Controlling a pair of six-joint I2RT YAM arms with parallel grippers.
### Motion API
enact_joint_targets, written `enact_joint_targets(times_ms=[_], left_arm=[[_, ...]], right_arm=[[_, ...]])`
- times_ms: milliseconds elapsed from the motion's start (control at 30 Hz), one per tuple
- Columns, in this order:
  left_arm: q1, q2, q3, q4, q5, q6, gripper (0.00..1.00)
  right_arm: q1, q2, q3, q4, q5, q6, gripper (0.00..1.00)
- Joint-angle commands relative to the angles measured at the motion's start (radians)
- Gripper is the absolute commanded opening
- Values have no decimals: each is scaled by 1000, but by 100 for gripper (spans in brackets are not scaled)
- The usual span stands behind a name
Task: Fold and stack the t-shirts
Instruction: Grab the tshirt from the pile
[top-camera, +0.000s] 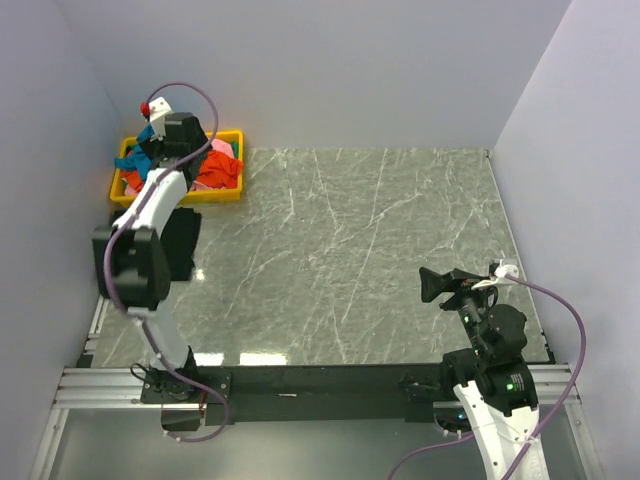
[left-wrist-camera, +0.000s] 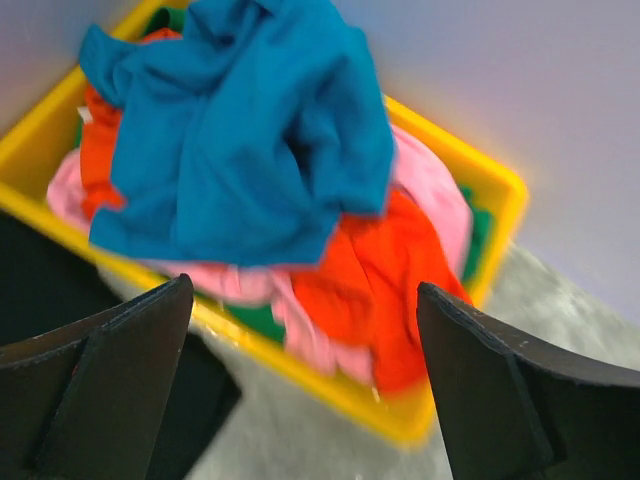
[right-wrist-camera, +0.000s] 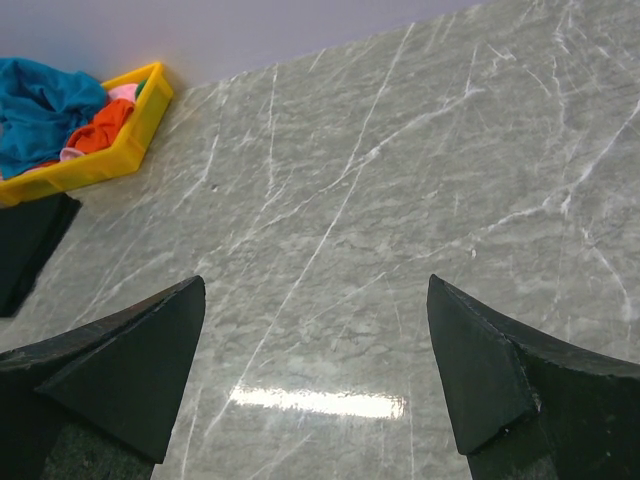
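Left gripper (left-wrist-camera: 305, 290) hung over tray (left-wrist-camera: 500, 190), fingers spread wide, holding nothing. Teal shirt (left-wrist-camera: 250, 130) crumpled atop pile in tray; orange-red shirt (left-wrist-camera: 370, 280) and pink shirt (left-wrist-camera: 430, 180) beneath. Black shirt (right-wrist-camera: 30, 245) lay on table (right-wrist-camera: 400, 200) just beside tray. Right gripper (right-wrist-camera: 316, 285) well apart, fingers released, nothing held.

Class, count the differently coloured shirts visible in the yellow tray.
4: teal-blue shirt on top; orange-red shirt under its right side; pink shirt along the edges; green shirt barely showing underneath. Others may be hidden.
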Motion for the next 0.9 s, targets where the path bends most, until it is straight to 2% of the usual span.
enact_joint_targets(times_ms=[0,133,233,300,400,433,467,500,600,733,867], left_arm=[[56,183,196,-8,-48,44,99],[99,396,371,15,-94,64,99],[111,504,461,42,-108,80,99],[119,542,491,56,-105,91,95],[127,524,443,128,-123,79,38],[122,480,387,152,-115,100,10],[118,451,351,264,-105,125,1],[98,393,290,309,-107,186,1],[62,316,265,395,-125,289,1],[-78,179,325,342,-122,405,1],[-204,75,376,250,-59,465,1]], right_arm=[[7,-238,0,22,1,1,97],[7,-224,-1,29,-25,-5,97],[7,-225,-3,28,-28,-5,97],[7,-227,-3,25,-11,3,97],[7,-230,-3,22,5,9,97],[7,-228,-3,22,7,9,97],[7,-227,-3,22,9,9,97],[7,-225,-3,23,9,9,97],[5,-218,-1,23,4,6,98],[5,-221,0,32,-8,-6,98],[5,-230,8,46,-5,-40,98]])
